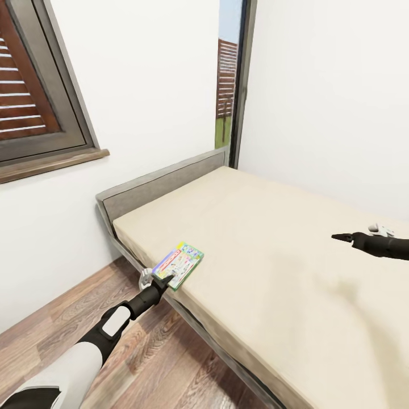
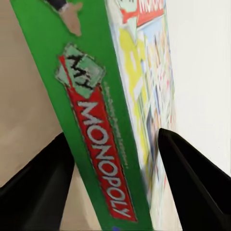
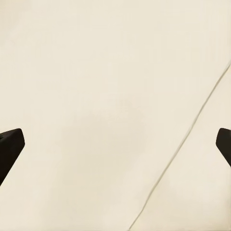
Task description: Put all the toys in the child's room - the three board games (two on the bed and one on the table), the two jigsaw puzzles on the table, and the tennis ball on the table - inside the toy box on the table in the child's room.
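Monopoly board game [image 1: 180, 264], green-edged with a white printed face, is held at the near edge of the cream bed [image 1: 295, 255], left of centre in the head view. At its lower left corner sits the left gripper [image 1: 165, 279]; the left wrist view shows its two dark fingers [image 2: 38, 187] closed on either side of the box's green edge [image 2: 96, 144]. At the right of the frame, the right gripper [image 1: 339, 237] hangs over bare mattress, fingers wide apart and empty.

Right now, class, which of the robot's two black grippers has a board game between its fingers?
The left gripper: its fingers straddle the green-edged Monopoly box at the bed's edge. The right gripper hangs open over bare mattress.
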Motion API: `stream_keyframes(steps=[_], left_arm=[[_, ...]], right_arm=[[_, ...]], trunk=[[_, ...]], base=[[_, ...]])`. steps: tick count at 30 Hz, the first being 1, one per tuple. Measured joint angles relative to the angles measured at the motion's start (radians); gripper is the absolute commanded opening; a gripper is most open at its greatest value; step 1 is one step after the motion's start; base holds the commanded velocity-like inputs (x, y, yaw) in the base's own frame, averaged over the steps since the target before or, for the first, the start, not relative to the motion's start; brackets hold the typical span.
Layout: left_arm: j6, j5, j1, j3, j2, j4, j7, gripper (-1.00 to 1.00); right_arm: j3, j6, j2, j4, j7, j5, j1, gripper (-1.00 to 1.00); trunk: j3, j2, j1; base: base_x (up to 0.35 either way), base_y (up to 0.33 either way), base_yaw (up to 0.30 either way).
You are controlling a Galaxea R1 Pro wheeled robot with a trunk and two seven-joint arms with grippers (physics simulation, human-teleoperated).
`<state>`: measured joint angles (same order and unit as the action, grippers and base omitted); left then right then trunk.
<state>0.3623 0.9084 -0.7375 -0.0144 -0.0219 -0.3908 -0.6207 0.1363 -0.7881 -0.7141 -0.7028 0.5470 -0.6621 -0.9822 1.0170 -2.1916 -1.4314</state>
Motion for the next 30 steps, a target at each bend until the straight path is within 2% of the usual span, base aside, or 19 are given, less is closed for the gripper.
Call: stream_keyframes(steps=[12, 14, 30], left_arm=[[0.004, 0.010, 0.000, 0.002, 0.000, -0.001, -0.003, -1.00], [0.004, 0.011, 0.000, 0.002, 0.000, -0.001, -0.019, -1.00], [0.001, 0.010, 0.001, 0.002, 0.000, -0.001, -0.015, -1.00]], right_arm=[[0.000, 0.000, 0.002, 0.000, 0.000, 0.000, 0.000, 1.00], [0.000, 0.000, 0.002, 0.000, 0.000, 0.000, 0.000, 1.00], [0.001, 0.000, 0.002, 0.000, 0.000, 0.000, 0.003, 1.00]], trunk=[[0.000, 0.000, 0.000], [0.000, 0.000, 0.000], [0.000, 0.000, 0.000]], base=[[0.000, 0.000, 0.000], [0.000, 0.000, 0.000], [0.000, 0.000, 0.000]])
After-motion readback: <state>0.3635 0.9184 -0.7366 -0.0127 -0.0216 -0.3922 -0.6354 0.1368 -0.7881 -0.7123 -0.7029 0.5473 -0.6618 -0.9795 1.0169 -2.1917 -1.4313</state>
